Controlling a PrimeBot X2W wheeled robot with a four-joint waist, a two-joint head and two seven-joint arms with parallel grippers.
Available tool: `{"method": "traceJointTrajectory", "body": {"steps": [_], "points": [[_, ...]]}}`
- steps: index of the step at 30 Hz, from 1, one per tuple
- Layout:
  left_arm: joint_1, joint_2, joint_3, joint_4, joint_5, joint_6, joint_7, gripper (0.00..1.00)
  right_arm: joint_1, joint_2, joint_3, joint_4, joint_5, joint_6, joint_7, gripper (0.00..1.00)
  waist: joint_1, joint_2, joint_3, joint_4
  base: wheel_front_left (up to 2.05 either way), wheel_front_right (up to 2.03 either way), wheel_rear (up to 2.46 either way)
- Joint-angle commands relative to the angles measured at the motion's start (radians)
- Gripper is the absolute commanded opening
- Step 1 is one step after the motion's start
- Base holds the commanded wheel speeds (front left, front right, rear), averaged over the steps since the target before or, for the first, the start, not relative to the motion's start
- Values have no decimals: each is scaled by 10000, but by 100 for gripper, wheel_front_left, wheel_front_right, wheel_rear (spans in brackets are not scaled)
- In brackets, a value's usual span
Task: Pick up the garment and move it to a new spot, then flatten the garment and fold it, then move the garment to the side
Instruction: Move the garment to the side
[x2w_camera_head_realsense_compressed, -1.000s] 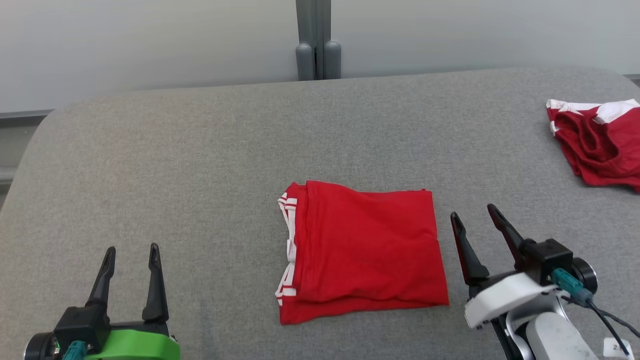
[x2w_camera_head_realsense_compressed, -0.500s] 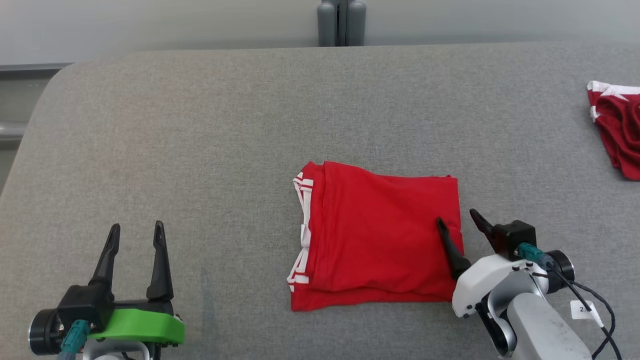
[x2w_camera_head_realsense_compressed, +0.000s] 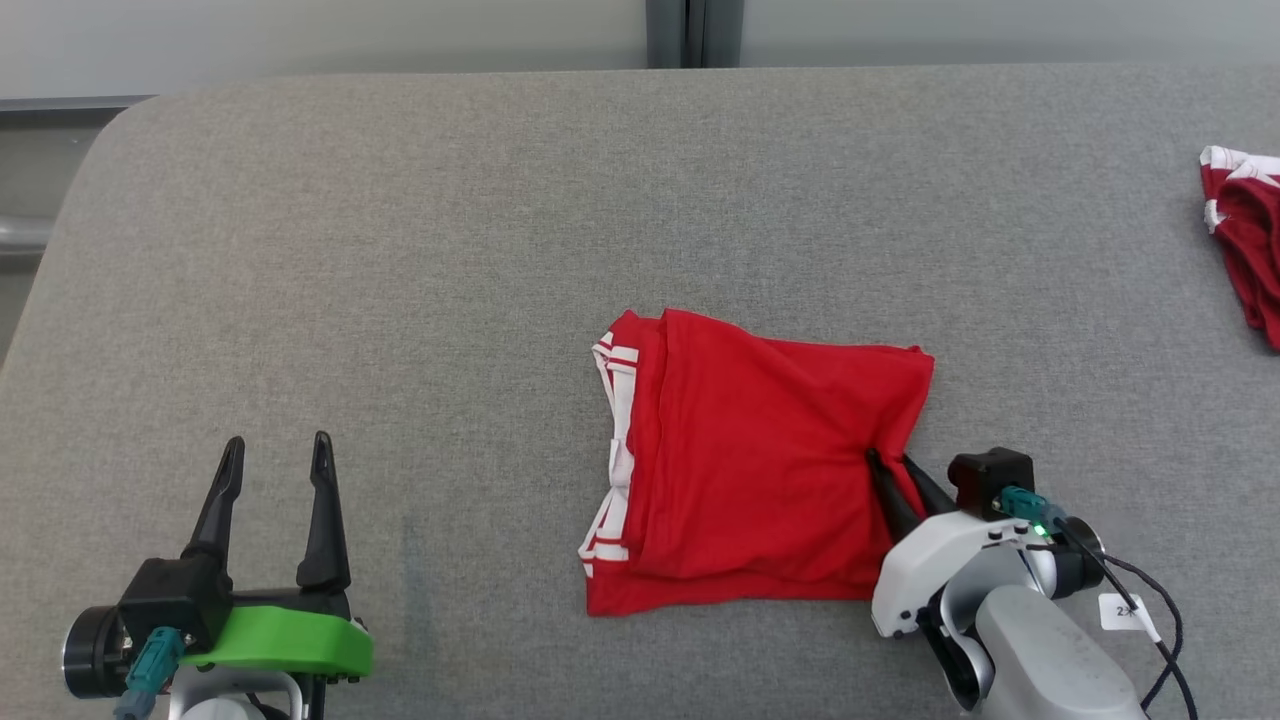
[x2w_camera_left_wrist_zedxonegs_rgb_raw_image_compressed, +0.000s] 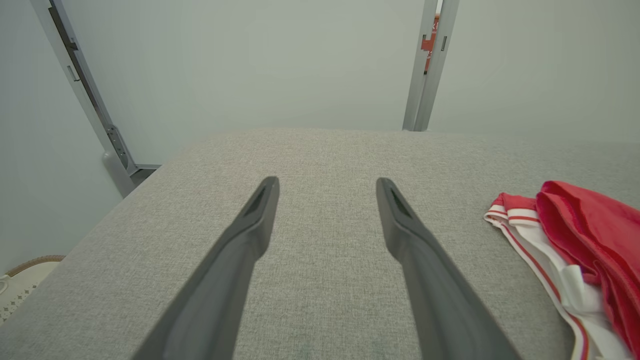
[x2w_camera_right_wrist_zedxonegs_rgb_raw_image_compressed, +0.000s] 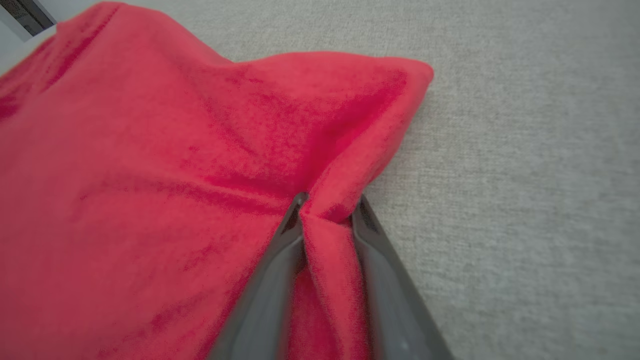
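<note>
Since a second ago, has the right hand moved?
Yes. Against the garment, which lies where it did, the right hand has gone left: it stood clear of the right edge, now it pinches that edge.

The red garment (x2w_camera_right_wrist_zedxonegs_rgb_raw_image_compressed: 150, 175) covers most of the near and left part of this view and lies on a grey woven surface (x2w_camera_right_wrist_zedxonegs_rgb_raw_image_compressed: 525, 175), which shows bare to the garment's right and beyond its far edge. The right gripper (x2w_camera_right_wrist_zedxonegs_rgb_raw_image_compressed: 330, 200) sits at the garment's right edge. Its two dark fingers (x2w_camera_right_wrist_zedxonegs_rgb_raw_image_compressed: 270, 290) are drawn close together, with a raised ridge of red cloth pinched between them. From that pinch, creases fan out across the garment towards its far right corner, which stands slightly puffed off the surface.
</note>
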Motion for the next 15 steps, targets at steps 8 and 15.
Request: {"method": "traceJointTrajectory", "body": {"steps": [8,15], "points": [[-358,2,-154,-215,-222,81,-25,100,-1441,-1091,596,100,75,-10,-150,0,0,-1,521,-330,0,0,0],[-1129,4,-503,-416,-219,77,-15,100,-3107,-2933,1189,-491,260,-10,217,0,0,-1,1884,-848,0,0,0]]}}
